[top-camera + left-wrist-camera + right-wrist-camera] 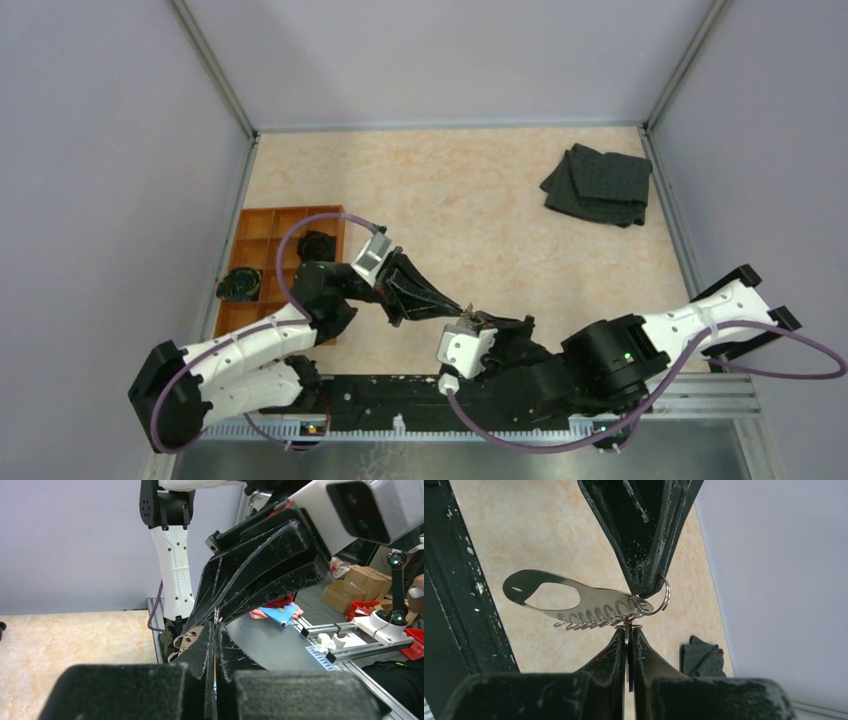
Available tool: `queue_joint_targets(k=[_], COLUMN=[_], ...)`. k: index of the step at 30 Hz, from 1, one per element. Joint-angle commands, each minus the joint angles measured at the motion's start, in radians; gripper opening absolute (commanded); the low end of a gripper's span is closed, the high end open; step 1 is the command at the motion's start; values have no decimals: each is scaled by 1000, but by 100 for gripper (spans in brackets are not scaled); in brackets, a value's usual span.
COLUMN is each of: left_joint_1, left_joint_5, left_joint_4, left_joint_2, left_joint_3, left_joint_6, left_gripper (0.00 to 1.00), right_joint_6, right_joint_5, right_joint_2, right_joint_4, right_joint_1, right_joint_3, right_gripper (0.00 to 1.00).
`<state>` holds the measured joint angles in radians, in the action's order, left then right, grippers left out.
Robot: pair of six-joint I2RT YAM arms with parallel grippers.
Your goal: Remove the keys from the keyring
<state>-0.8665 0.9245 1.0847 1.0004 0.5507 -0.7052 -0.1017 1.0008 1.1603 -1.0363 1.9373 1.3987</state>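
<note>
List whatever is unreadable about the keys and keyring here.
Right wrist: keys overlap along the keyring, no count possible; the thin metal piece in the right gripper is edge-on, unidentifiable.
Top external: both too small, covered where the left gripper meets the right.
Left wrist: both blocked by black jaws; only part of a metal piece with holes and some wire rings show.

Table (pixel 450 180): top was beige, marbled, evenly lit. Walls (pixel 100 150): were plain pale lilac-grey panels on three sides, joined by aluminium posts (pixel 213 70). Cardboard boxes (pixel 360 582) stood beyond.
</note>
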Motion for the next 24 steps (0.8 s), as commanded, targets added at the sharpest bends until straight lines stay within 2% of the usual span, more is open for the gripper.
queue_joint_targets(k=[1,4,7,12,14,18,24], left_joint_1=[-5,-4,-3,8,24,61,131], left_joint_5=[-32,-69,-146,-400,-500,-630,-679], left_joint_4=[72,30,-95,-357,-441,-535,-590], left_joint_2=[-25,-37,-62,-130,-144,-122,9], left_joint_3=[-11,-17,-12,-3,-2,-1,29], left_joint_6=[15,38,86,174,186,164,116], left_gripper=[0,0,0,0,0,0,0], right_joint_6=[60,79,124,130,123,121,245], right_joint_5=[-10,-9,-2,-120,-176,-382,-639], right_joint_2=[-36,-48,-64,-116,-133,-177,-170], right_joint_4=[20,28,23,120,173,367,600], right_joint_1=[12,11,-10,-150,-229,-440,-797], right_joint_3=[-16,-35,-60,-142,-177,-271,-433], right_gripper=[0,0,0,0,0,0,0])
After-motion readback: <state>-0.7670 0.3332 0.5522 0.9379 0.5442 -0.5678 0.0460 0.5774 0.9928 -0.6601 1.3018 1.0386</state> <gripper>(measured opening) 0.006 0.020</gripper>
